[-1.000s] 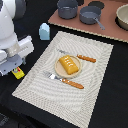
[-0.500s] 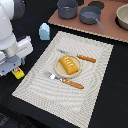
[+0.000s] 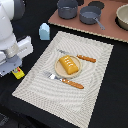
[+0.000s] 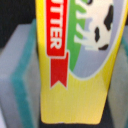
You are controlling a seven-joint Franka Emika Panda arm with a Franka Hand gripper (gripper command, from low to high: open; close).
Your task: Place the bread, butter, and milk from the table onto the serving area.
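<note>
The bread (image 3: 69,65) lies on the round tan plate (image 3: 56,69) in the middle of the serving area's striped placemat (image 3: 50,95). The milk (image 3: 44,31) stands on the dark table just off the placemat's far corner, at the exterior view's left. The yellow butter (image 3: 19,74) is off the placemat's edge at the exterior view's left, between the fingers of my gripper (image 3: 16,71). In the wrist view the butter (image 4: 75,65) fills the frame, with a grey pad (image 4: 15,80) close by its side. The gripper is closing on it, low over the table.
A fork (image 3: 62,80) and a knife (image 3: 80,57) with orange handles flank the plate. A pinkish-brown board (image 3: 107,32) at the back holds grey pots (image 3: 67,8) and a pan (image 3: 91,15). A tan bowl (image 3: 123,17) sits at the exterior view's right.
</note>
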